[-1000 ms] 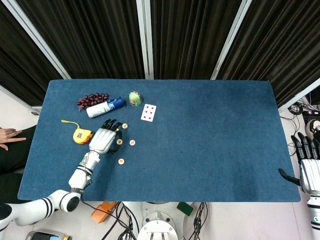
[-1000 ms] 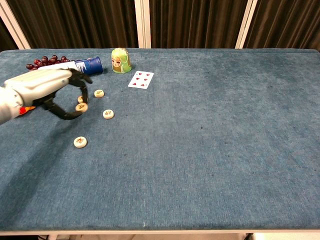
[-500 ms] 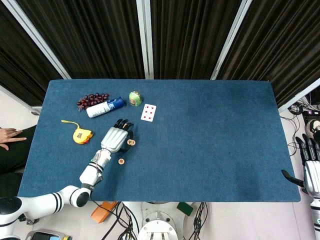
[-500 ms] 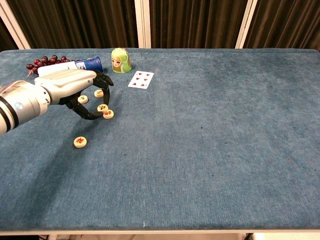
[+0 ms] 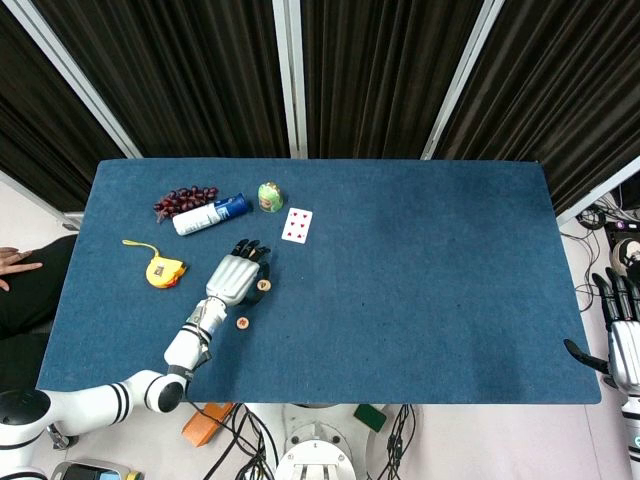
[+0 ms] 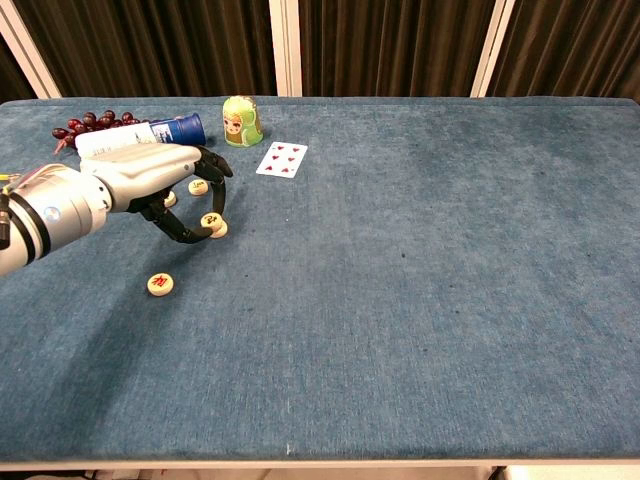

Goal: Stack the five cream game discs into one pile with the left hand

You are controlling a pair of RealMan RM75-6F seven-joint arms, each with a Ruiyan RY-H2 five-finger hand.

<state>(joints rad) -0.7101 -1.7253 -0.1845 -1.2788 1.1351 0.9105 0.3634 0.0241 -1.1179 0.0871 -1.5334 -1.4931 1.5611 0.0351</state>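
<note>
Chest view shows the left hand (image 6: 150,185) has carried a pinched cream disc (image 6: 210,220) rightward onto another disc (image 6: 218,230); the pile looks begun, with three discs loose. Right hand (image 5: 622,340) hangs spread off the surface (image 5: 420,270).

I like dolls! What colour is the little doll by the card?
The doll is mostly green with a pale face, clearest in the chest view.
</note>
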